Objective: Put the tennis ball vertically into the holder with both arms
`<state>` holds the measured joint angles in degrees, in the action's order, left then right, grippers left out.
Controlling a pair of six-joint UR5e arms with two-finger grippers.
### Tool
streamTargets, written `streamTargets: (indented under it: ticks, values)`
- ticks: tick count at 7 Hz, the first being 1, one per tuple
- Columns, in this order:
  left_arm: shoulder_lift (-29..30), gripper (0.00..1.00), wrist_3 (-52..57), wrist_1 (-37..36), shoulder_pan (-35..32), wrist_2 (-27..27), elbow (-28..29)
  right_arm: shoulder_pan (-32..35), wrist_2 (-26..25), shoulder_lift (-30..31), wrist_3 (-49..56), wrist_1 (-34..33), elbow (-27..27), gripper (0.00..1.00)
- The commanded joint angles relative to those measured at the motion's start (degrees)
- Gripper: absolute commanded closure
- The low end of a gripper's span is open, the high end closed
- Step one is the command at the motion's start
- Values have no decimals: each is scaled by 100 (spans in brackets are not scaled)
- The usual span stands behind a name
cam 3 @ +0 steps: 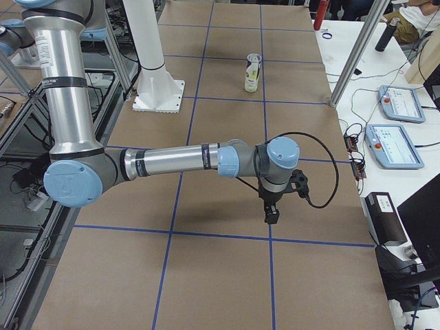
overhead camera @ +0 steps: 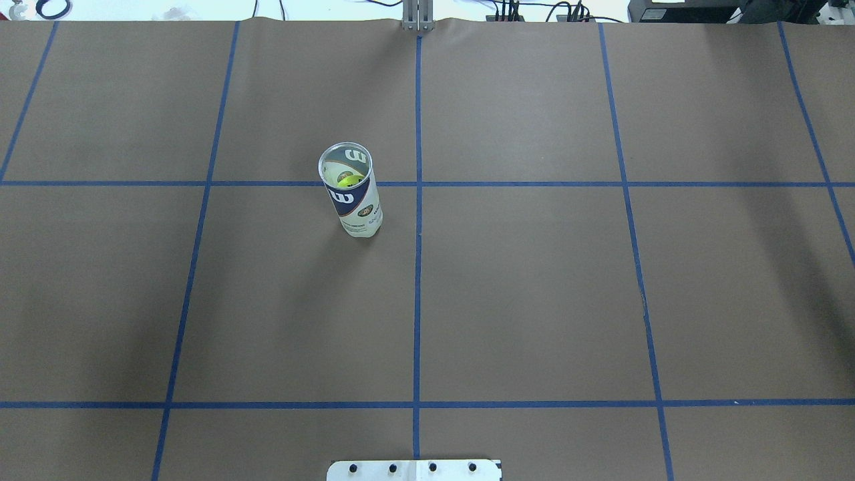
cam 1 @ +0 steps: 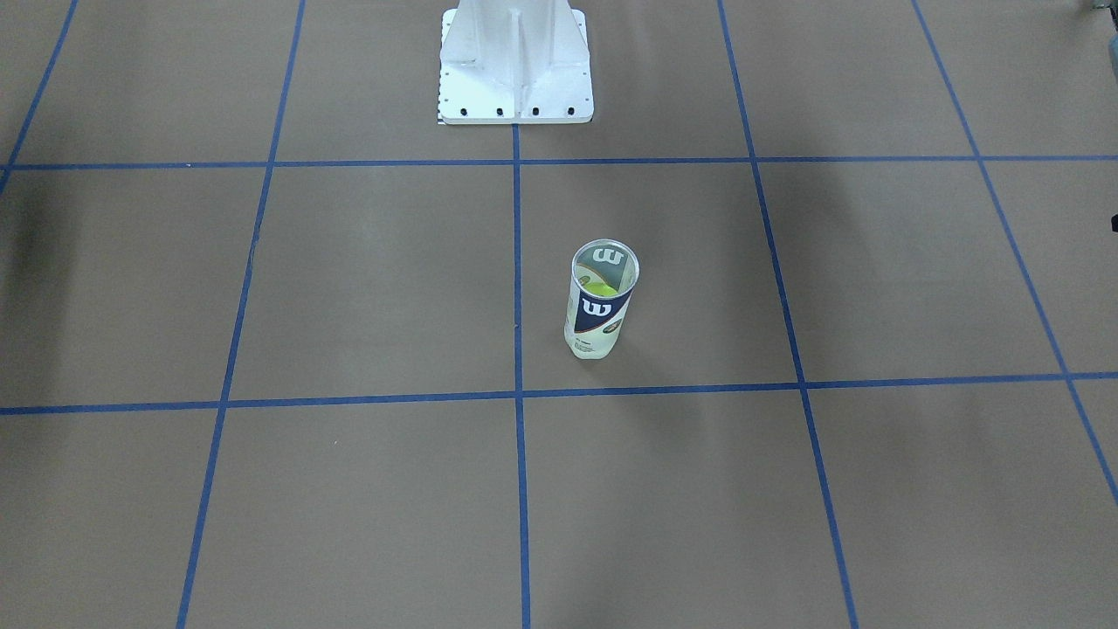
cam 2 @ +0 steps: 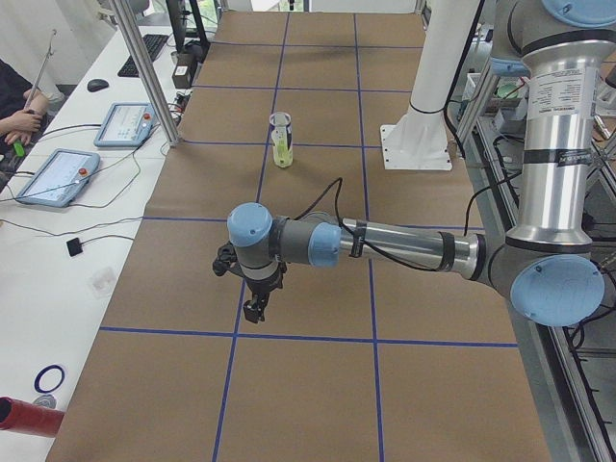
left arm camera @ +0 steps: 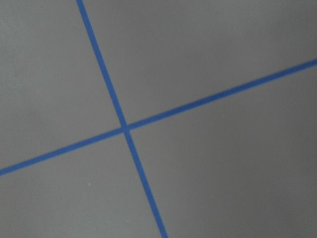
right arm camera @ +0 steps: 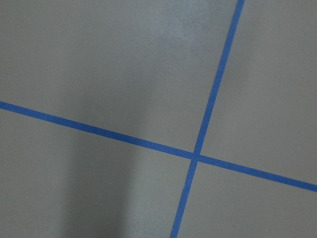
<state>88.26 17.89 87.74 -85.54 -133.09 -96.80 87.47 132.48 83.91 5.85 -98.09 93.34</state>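
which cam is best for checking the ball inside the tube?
Overhead exterior: it looks into the open mouth of the holder, with the tennis ball bright yellow inside. Front-facing shows the same, duller. Both side views show the holder small and far. The wrist cameras see only table.

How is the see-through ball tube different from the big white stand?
The clear plastic tube with a navy label is small, round and see-through, holding a yellow-green ball; the white metal stand is much bigger, square-footed and solid. Both stand upright on the brown table.
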Motion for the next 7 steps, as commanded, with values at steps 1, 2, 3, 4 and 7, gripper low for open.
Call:
streamTargets:
  ticks: [1, 2, 3, 4, 7]
  values:
    - [-21, 1, 154, 50, -173, 73, 195, 120, 215, 143, 248, -325, 158, 0]
    - [85, 1, -386, 24, -243, 47, 170, 147, 600, 204, 276, -334, 175, 0]
    - [147, 1, -1018, 24, -235, 29, 74, 147, 595, 231, 276, -317, 141, 0]
    - [243, 1, -1155, -11, -235, 20, 73, 147, 586, 370, 294, -255, 71, 0]
    - [235, 1, -1165, -20, -235, 11, 134, 138, 578, 477, 285, -123, 87, 0]
